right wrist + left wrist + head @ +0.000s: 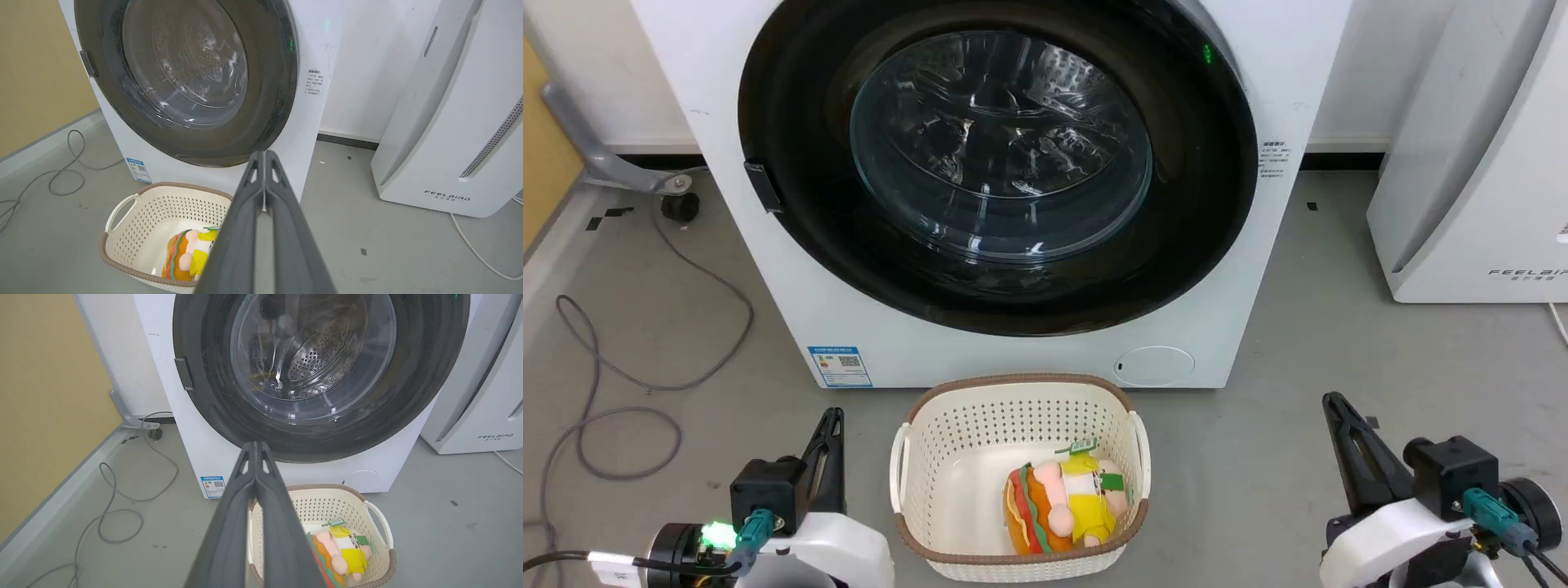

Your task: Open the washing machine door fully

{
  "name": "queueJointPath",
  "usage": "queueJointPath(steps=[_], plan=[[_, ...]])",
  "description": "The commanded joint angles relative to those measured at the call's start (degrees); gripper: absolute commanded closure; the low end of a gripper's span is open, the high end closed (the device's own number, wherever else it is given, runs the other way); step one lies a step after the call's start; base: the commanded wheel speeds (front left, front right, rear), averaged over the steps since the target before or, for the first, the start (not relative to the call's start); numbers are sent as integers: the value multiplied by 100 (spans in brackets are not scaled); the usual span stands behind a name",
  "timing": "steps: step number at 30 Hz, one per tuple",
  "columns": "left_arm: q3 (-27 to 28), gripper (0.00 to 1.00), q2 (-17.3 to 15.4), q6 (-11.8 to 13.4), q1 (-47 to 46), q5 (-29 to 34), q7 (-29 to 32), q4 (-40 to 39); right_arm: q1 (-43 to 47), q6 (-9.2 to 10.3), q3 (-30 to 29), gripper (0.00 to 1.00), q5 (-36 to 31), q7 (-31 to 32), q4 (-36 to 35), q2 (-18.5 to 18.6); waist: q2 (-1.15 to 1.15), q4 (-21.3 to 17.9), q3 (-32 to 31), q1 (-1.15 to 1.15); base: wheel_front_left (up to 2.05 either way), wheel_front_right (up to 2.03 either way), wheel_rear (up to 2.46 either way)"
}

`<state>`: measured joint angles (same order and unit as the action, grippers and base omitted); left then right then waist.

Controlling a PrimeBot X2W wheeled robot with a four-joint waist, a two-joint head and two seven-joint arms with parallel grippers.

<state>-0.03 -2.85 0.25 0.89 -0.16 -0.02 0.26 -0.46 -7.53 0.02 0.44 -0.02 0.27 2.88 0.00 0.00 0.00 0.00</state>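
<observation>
Head view: the washing machine door (pixel 1001 163) sits shut and flush in the front of the washing machine (pixel 980 359), so the opening has not begun. The step in hand is the reach. The left gripper (pixel 833 418) and right gripper (pixel 1331 402) hang low, well apart from the door. A laundry basket (pixel 1021 388) holding a plush toy (pixel 1062 506) stands on the floor (pixel 1339 327) just before the machine.

Left wrist view: the left gripper (pixel 255 446) has its fingers pressed together. A small dark tab (pixel 184 373) on the door's left rim is probably the handle. The next move likely calls for spread fingers hooking it.

Right wrist view: the right gripper (pixel 264 154) is likewise pressed together and holds nothing. The FEELBIRD appliance (pixel 445 134) narrows the room on the right, and a loose cable (pixel 61 179) lies on the left.
</observation>
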Motion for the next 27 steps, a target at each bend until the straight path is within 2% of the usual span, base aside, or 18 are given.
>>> queueJointPath(steps=[1,17,18,27], plan=[[3,100,-3,-25,-89,16,2,-26,46,4,-2,100,-44,2,-27,-1,0,0,0,0,0,0,0],[3,100,-3,-25,-89,16,2,-26,46,4,-2,100,-44,2,-27,-1,0,0,0,0,0,0,0],[-3,0,0,2,2,-2,-1,1,1,0,-1,0,3,-1,2,0,0,0,0,0,0,0,0],[-105,0,0,10,-53,-92,-94,112,14,0,-29,0,54,-93,101,0,0,-8,2,0,0,0,0]])
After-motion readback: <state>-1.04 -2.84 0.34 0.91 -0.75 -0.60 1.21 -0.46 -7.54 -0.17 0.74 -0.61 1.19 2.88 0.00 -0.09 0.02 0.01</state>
